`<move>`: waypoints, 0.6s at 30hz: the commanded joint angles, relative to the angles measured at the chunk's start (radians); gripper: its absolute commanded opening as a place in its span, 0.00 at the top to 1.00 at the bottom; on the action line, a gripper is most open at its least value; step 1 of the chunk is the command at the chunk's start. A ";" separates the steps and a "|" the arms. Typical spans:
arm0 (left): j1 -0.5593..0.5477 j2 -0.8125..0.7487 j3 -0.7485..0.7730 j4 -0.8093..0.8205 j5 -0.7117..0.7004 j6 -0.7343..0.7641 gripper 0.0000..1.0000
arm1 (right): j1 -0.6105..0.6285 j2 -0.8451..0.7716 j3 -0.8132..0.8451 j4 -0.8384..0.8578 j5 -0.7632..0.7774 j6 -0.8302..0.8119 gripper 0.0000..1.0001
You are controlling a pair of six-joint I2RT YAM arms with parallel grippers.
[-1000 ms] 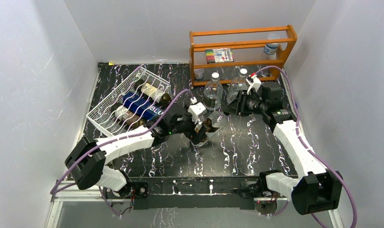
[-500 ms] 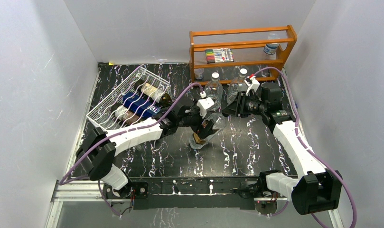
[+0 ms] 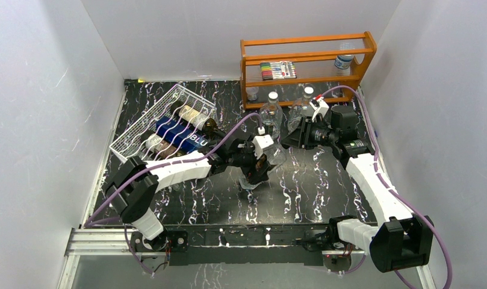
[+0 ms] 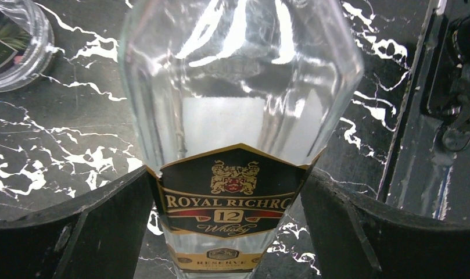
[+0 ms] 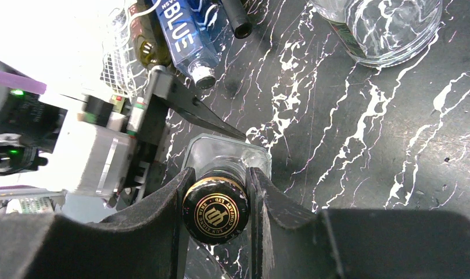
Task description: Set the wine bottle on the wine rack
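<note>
The wine bottle is clear glass with a dark "Royal Richro 12" label and stands tilted on the black marble table. My right gripper is shut on its black and gold cap, one finger on each side of the neck. My left gripper straddles the lower body, its wide fingers closing in on both edges of the label. The white wire wine rack sits at the back left with several bottles lying in it.
An orange wooden shelf stands at the back right with markers and a small jar. Two clear round bottles with white caps stand in front of it, close behind the grippers. A blue bottle pokes out of the rack.
My left arm reached further right and its jaws began to close from wide open around the bottle's body. The right gripper kept its hold on the cap and barely moved.
</note>
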 commanded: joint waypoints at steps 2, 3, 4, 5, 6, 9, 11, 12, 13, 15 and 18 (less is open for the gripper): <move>0.004 0.051 -0.040 0.031 0.081 0.080 0.15 | 0.006 -0.041 0.011 0.118 -0.096 0.064 1.00; 0.005 0.065 -0.034 0.020 0.086 0.093 0.18 | 0.007 -0.041 0.010 0.118 -0.096 0.064 1.00; 0.006 0.073 -0.026 0.010 0.089 0.101 0.21 | 0.007 -0.042 0.010 0.118 -0.095 0.063 1.00; 0.006 0.076 -0.024 0.010 0.093 0.102 0.23 | 0.007 -0.043 0.009 0.118 -0.095 0.063 1.00; 0.006 0.071 -0.027 0.019 0.096 0.101 0.25 | 0.007 -0.045 0.008 0.117 -0.094 0.063 1.00; 0.007 0.028 -0.069 0.099 0.095 0.088 0.35 | 0.007 -0.050 0.007 0.117 -0.090 0.063 1.00; 0.007 -0.017 -0.110 0.167 0.060 0.075 0.47 | 0.007 -0.052 0.008 0.114 -0.090 0.061 1.00; 0.008 -0.041 -0.130 0.204 0.041 0.071 0.50 | 0.006 -0.053 0.007 0.114 -0.092 0.060 1.00; 0.007 -0.063 -0.160 0.236 0.028 0.067 0.54 | 0.007 -0.053 0.007 0.113 -0.091 0.060 1.00; 0.009 -0.102 -0.195 0.293 0.012 0.060 0.60 | 0.006 -0.053 0.008 0.112 -0.091 0.060 1.00; 0.011 -0.134 -0.216 0.320 0.015 0.054 0.65 | 0.006 -0.055 0.007 0.114 -0.095 0.059 1.00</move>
